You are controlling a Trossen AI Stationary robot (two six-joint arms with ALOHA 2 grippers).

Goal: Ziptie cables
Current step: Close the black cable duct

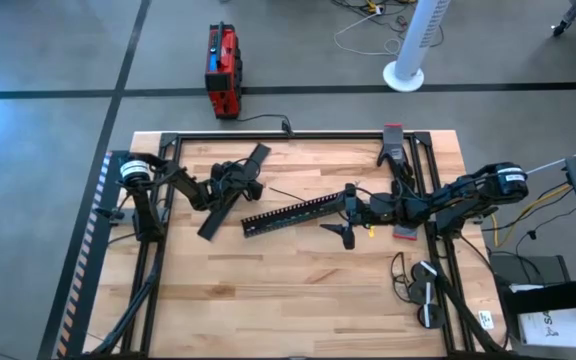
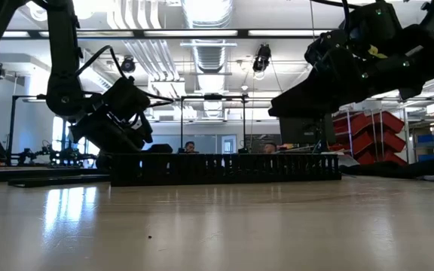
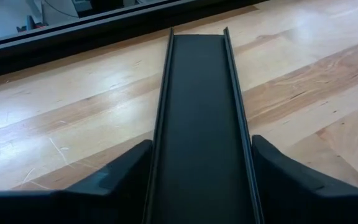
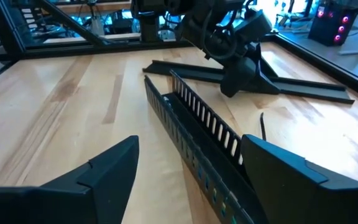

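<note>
Since the right gripper point(image 4: 190, 143) sits closest to its own camera, I'll start there. Its two dark fingers are spread wide, straddling one end of the long black slotted plastic cable duct point(image 1: 293, 212) without pinching it. My guess is it's lining up to steady the duct.

Tucked inside that near end you can just make out green and bluish bits, which I take to be the thin bendy cables point(image 4: 219, 198). They're lying in the channel, not bundled or tied yet as far as I can see.

Further along, the left gripper point(image 1: 230, 190) has its fingers pressed against both edges of a flat black plastic duct lid point(image 3: 197, 93). So it looks clamped on, probably to keep the lid clear of the duct.

Both pieces rest on the pale wooden plank table point(image 1: 298, 290), ringed by a black metal frame point(image 1: 288, 135).

Beyond that, on the grey floor, are a red toolbox point(image 1: 222, 70) and a white fan pedestal point(image 1: 405, 75).
</note>
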